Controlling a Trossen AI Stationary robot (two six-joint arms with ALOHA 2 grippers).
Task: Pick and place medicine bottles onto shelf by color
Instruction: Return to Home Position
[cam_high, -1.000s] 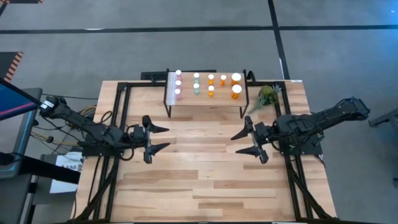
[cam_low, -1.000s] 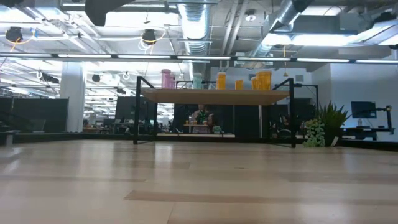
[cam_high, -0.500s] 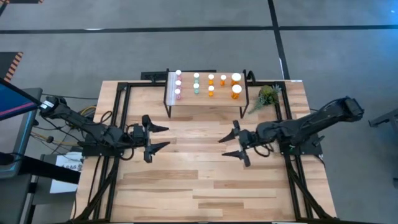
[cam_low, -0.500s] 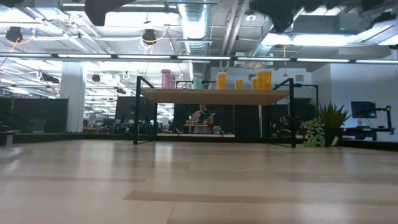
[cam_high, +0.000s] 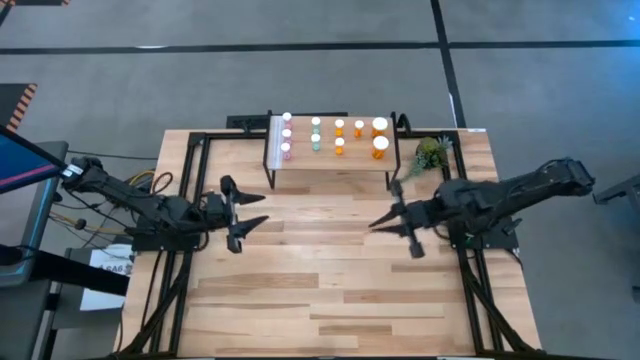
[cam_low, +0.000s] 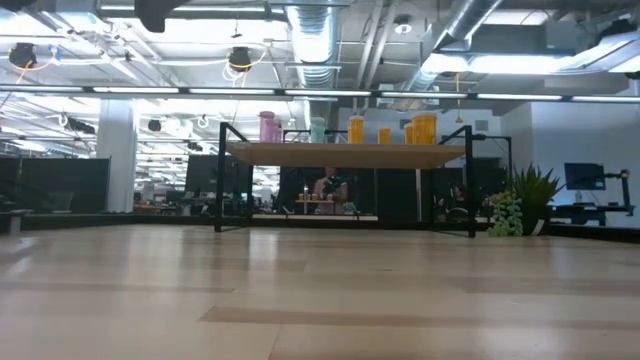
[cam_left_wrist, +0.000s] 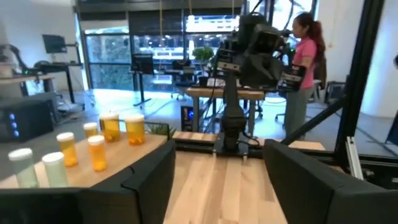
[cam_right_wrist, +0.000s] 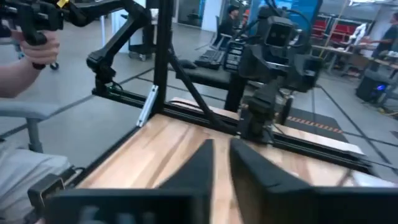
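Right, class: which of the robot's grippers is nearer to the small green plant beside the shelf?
Right. The right gripper hangs over the table's right half, near the plant at the shelf's right end. The left gripper is across the table, past the shelf's other end.

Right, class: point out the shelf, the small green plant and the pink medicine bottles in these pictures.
shelf (cam_high: 330, 157): high view, bare wood of its board.
small green plant (cam_high: 430, 154): high view, middle of its leaves.
pink medicine bottles (cam_low: 268, 130): low view, on a pink body.
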